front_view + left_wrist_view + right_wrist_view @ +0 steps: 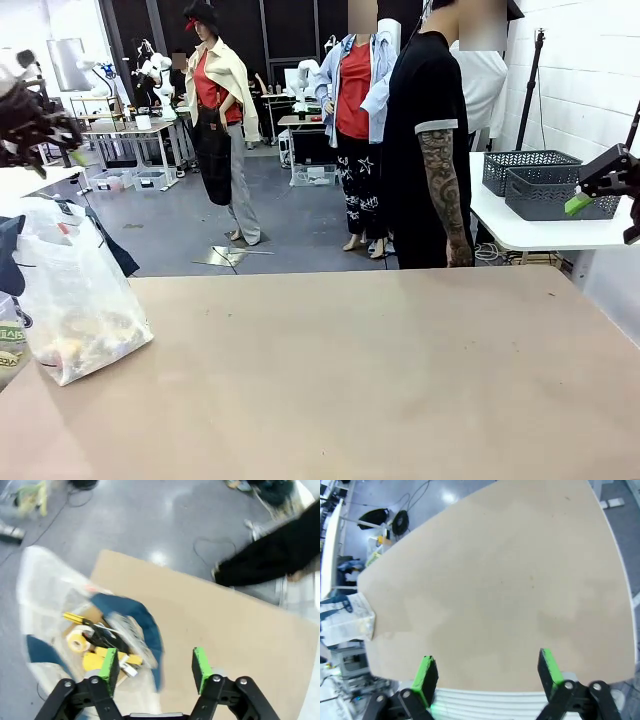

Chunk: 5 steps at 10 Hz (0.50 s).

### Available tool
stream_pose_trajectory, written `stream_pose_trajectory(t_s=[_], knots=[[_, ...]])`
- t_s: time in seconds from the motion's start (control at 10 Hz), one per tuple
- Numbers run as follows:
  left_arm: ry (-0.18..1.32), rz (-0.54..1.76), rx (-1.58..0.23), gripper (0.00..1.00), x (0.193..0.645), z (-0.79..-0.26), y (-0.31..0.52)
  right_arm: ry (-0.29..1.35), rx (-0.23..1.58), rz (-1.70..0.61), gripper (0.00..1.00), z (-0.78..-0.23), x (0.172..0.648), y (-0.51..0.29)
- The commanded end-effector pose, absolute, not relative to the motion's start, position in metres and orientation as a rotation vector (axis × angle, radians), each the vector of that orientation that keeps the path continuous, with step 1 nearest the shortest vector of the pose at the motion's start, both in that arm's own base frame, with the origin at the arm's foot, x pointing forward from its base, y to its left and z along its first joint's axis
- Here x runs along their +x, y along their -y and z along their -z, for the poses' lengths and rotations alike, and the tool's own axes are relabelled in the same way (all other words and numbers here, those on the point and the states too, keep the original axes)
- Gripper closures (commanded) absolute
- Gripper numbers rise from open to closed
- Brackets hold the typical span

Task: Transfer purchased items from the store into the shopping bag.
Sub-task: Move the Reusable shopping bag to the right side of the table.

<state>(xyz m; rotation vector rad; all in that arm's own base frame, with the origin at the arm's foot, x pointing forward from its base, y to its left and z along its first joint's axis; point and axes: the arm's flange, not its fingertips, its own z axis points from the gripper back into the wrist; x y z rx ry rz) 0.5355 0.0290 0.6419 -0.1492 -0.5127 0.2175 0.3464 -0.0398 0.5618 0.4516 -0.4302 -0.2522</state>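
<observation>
The shopping bag [75, 300], translucent whitish plastic with navy handles, sits at the table's left edge. In the left wrist view I look down into its open mouth [65, 595]. Inside lie purchased items: a rounded yellow tape roll [77, 641], a yellow flat piece [96, 661] and dark things beside a navy handle [147, 627]. My left gripper [155, 666] hangs high above the bag, open and empty; it also appears top left in the front view [45, 135]. My right gripper [487, 677] is open and empty, raised off the table's right side [595, 190].
Two dark grey lattice baskets [545, 180] stand on a white side table [520, 232] at the far right, behind my right gripper. A person in a black shirt [430, 140] stands at the far edge of the brown table [350, 370], arm hanging down.
</observation>
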Motion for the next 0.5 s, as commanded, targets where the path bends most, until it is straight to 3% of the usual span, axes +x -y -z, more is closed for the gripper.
stream_pose_trajectory(t_s=[0.0, 0.4], knots=[[0.483, -0.02, -0.089, 0.0, 0.542, -0.624, 0.051, 0.421, 0.444, 0.238, 0.0, -0.561, 0.346, 0.043], [0.354, 0.358, 0.092, 0.0, 0.577, -0.56, 0.234, 0.421, 0.444, 0.238, 0.0, -0.561, 0.346, 0.043]])
